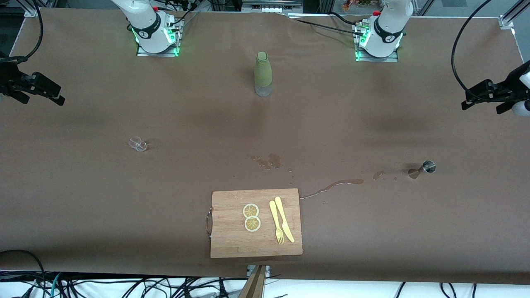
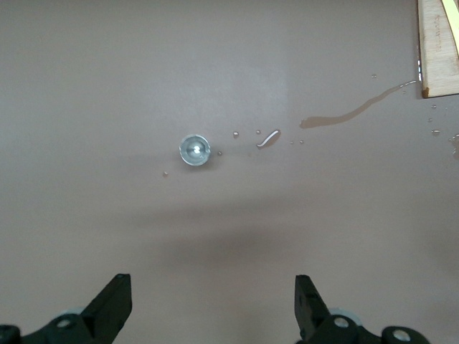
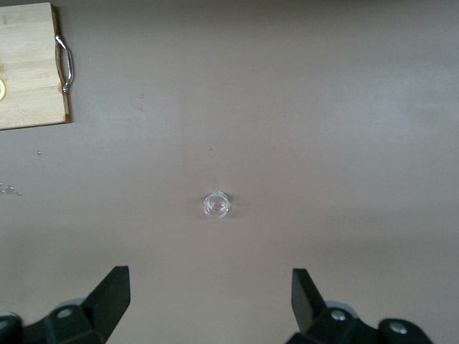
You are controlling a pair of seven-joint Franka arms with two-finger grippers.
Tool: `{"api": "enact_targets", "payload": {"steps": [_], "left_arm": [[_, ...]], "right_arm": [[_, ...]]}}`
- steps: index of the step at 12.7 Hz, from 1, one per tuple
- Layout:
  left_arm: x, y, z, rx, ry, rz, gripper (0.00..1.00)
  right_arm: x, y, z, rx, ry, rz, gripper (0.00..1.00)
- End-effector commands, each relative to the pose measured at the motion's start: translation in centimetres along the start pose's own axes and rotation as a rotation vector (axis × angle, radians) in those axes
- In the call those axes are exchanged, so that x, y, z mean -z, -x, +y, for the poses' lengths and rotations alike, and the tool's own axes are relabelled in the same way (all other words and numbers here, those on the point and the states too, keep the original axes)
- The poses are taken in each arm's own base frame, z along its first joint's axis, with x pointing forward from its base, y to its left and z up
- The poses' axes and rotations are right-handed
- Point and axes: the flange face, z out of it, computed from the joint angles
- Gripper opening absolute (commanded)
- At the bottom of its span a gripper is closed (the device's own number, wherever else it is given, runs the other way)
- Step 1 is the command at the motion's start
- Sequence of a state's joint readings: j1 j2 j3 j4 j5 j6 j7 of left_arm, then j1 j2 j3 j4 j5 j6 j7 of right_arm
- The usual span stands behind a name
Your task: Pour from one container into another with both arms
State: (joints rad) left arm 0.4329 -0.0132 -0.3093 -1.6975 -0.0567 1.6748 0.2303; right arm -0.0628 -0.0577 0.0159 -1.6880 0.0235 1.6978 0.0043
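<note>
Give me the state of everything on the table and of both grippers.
Green bottle: upright, capped.
Small clear glass: upright, looks empty.
Metal jigger: upright, by the spill.
Spilled liquid: streak and drops on the table.
Cutting board: flat, carrying lemon slices, fork, knife.
Left gripper: open, over the table.
Right gripper: open, over the table.

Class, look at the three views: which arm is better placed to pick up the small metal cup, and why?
The left arm. Its claw hangs open over the table with the metal cup in front of its wrist camera. The right claw, also open, faces the small clear glass at the right arm's end of the table.
</note>
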Motion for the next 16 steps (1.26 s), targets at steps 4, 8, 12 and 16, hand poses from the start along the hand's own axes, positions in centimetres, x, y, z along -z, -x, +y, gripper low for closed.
{"api": "enact_targets", "payload": {"steps": [4,8,12,16], "left_arm": [[-4.7,-2.1,-8.2,-0.249,0.104,0.072,1.0],[-13.5,-2.6,-16.8,-0.445,0.287,0.198,1.0],[-19.8,-2.7,-19.3,-0.679,0.421,0.325,1.0],[-27.2,-3.0,-19.9,-0.922,0.518,0.462,1.0]], "right_arm": [[0.1,0.2,0.1,-0.015,0.013,-0.004,1.0],[-1.7,0.1,-0.7,0.035,0.01,-0.075,1.0],[-3.3,-0.1,-0.6,0.115,0.0,-0.132,1.0],[-5.8,-0.2,-0.4,0.42,-0.032,-0.225,1.0]]}}
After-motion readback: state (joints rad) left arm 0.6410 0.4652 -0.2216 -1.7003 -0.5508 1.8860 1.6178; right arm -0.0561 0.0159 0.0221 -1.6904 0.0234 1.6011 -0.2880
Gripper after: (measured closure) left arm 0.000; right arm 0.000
